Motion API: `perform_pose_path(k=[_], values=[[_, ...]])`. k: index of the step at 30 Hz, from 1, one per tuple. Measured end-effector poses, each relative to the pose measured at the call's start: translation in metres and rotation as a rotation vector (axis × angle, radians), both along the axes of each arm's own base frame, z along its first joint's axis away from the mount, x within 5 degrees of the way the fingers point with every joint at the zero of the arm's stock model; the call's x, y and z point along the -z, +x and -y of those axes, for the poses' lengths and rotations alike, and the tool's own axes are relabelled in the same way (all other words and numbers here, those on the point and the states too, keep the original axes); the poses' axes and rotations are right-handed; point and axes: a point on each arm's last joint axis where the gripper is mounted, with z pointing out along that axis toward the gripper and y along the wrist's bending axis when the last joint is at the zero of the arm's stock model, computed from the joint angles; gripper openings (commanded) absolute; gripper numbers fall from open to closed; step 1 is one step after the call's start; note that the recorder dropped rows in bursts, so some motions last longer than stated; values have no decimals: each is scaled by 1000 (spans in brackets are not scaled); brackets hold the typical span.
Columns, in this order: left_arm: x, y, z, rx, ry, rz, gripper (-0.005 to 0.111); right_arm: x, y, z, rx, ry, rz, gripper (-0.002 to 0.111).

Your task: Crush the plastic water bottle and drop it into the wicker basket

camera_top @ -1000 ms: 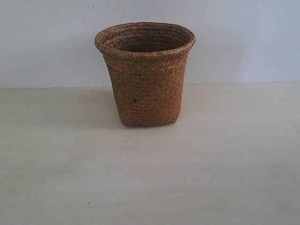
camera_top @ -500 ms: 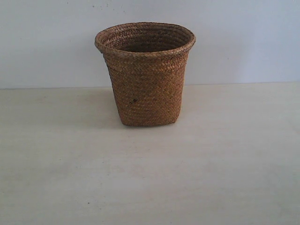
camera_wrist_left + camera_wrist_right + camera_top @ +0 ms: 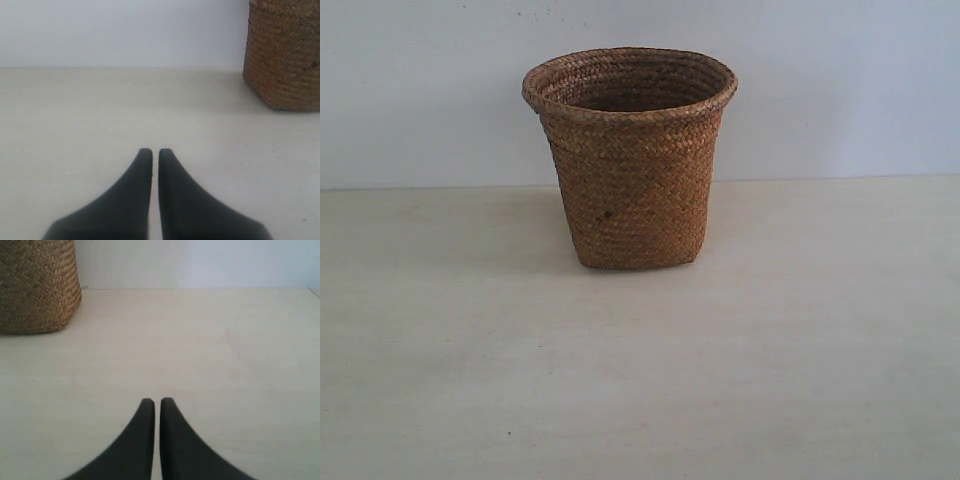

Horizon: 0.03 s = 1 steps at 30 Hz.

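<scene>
The brown wicker basket [image 3: 632,160] stands upright at the back middle of the pale table, its flared rim up and a small dark spot on its side. Its wall also shows in the left wrist view as the basket [image 3: 284,55] and in the right wrist view as the basket [image 3: 37,285]. The plastic water bottle is out of view in every frame. My left gripper [image 3: 155,152] is shut with nothing between its black fingers, well short of the basket. My right gripper [image 3: 157,401] is shut and empty too, likewise away from the basket. Neither gripper shows in the exterior view.
The pale wooden table [image 3: 640,380] stretches bare in front of the basket, and a plain light wall [image 3: 840,80] rises behind it. The table's far right edge [image 3: 314,291] shows in the right wrist view.
</scene>
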Motion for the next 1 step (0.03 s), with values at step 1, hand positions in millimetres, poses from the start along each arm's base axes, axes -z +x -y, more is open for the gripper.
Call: perform_pose_path(k=[1], values=[[0,0,0,0,0,0,4,0,0,0,0,0,0,1]])
